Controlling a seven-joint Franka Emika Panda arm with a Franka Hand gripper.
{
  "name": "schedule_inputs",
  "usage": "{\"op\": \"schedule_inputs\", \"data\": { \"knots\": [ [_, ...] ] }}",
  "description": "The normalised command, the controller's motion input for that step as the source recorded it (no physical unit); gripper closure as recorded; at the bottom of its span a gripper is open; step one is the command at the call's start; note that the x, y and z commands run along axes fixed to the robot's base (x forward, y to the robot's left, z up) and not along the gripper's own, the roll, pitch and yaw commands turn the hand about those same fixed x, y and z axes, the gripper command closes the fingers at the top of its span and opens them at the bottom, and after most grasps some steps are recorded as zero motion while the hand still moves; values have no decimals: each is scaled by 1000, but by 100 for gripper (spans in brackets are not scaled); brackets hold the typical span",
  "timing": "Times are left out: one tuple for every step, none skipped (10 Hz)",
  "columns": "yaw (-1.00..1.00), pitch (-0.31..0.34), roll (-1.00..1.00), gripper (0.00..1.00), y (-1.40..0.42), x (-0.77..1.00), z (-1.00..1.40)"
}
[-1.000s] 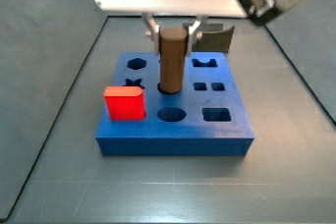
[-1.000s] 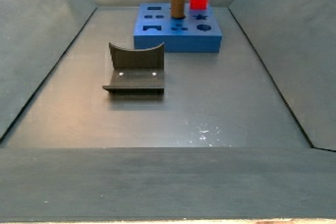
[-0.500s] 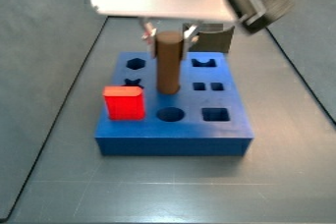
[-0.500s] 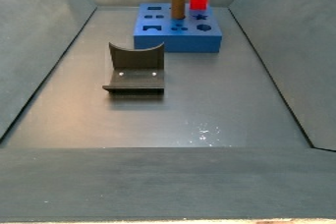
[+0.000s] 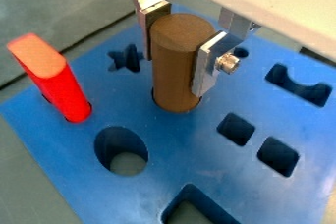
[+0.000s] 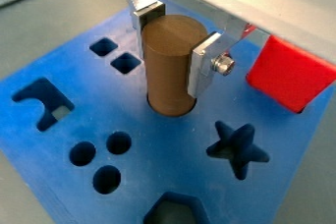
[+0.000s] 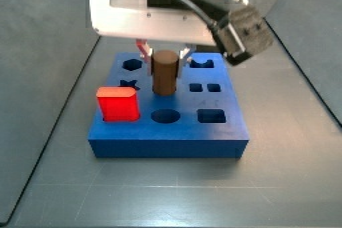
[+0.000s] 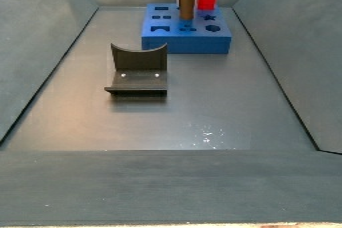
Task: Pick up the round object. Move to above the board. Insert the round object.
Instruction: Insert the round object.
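Note:
The round object point(image 5: 178, 71), a brown cylinder peg, stands upright with its lower end in a round hole near the middle of the blue board point(image 5: 184, 135). My gripper point(image 5: 182, 43) is shut on the peg's upper part, one silver finger on each side, as both wrist views show point(image 6: 175, 39). In a side view the peg point(image 7: 163, 74) stands under the gripper point(image 7: 163, 56) in the board point(image 7: 167, 142). Another side view shows board point(image 8: 187, 40) and peg point(image 8: 183, 2) far off.
A red cube point(image 5: 50, 76) stands in the board beside the peg, also seen as the red cube point(image 7: 116, 104) on the board's near corner. Open holes surround the peg. The dark fixture point(image 8: 136, 70) stands on the grey floor, away from the board.
The gripper has come down with the peg. The peg sits lower than before, with less of it showing above the board's top.

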Motion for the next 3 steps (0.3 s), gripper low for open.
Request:
{"op": "schedule_inputs", "data": {
  "knots": [
    [0, -137, -163, 100, 0, 0, -440],
    [0, -137, -131, 100, 0, 0, -83],
    [0, 0, 0, 100, 0, 0, 0]
  ]
}}
